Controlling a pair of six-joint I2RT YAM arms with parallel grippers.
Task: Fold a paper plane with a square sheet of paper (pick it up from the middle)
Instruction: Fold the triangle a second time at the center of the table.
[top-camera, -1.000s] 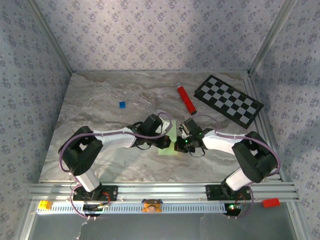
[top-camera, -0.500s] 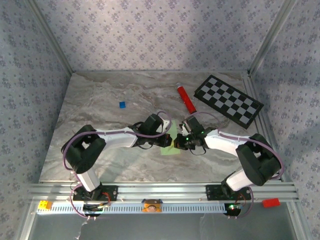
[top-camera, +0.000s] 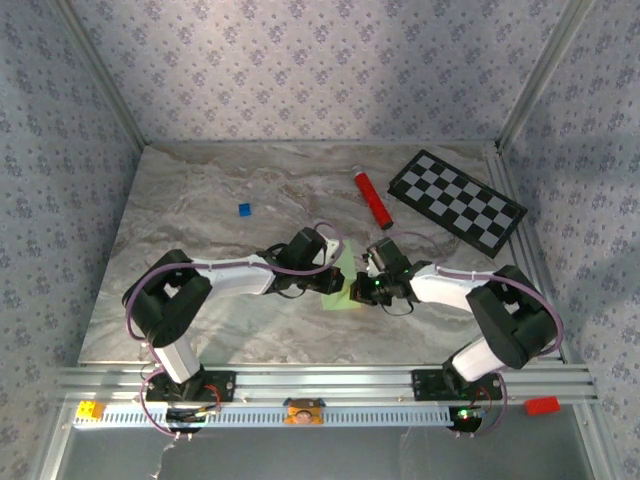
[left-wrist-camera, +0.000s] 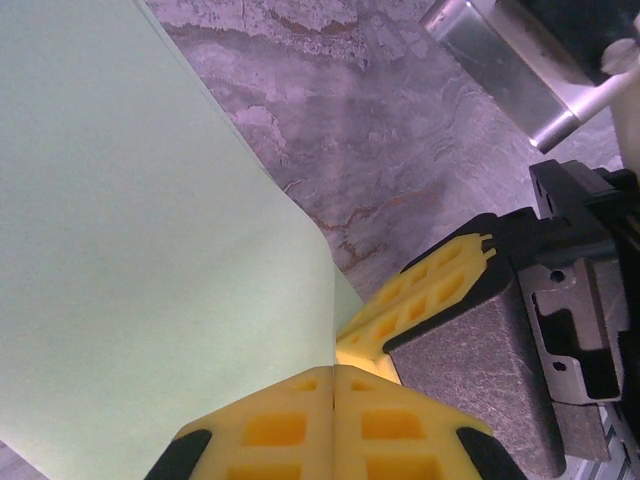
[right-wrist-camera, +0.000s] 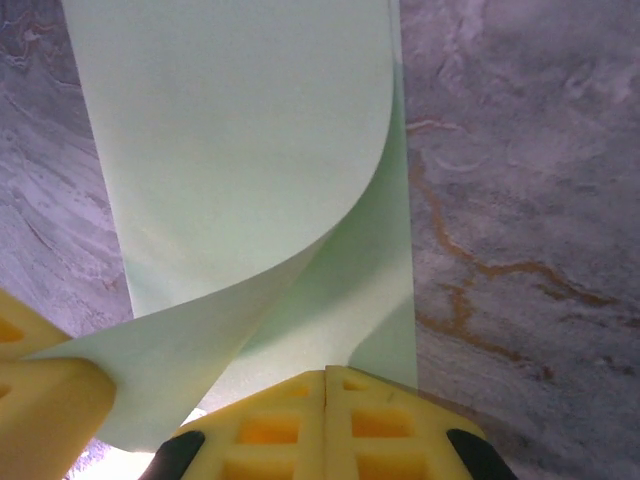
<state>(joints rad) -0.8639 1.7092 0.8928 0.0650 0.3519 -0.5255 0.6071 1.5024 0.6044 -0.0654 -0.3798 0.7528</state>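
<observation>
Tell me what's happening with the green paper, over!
Left gripper, right gripper: both shut on the paper. Paper curled over. Red tube, checkerboard well clear.

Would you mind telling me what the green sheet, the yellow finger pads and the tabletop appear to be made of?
Green sheet: thin matte paper, judging by its soft curl.
Yellow finger pads: probably moulded plastic or rubber, with hollowed grid cells.
Tabletop: marble-look surface, grey-brown veins; stone or print, unclear.

One sheet (top-camera: 340, 299), one tube (top-camera: 372, 198), one checkerboard (top-camera: 457, 201), one blue square (top-camera: 244, 209)
</observation>
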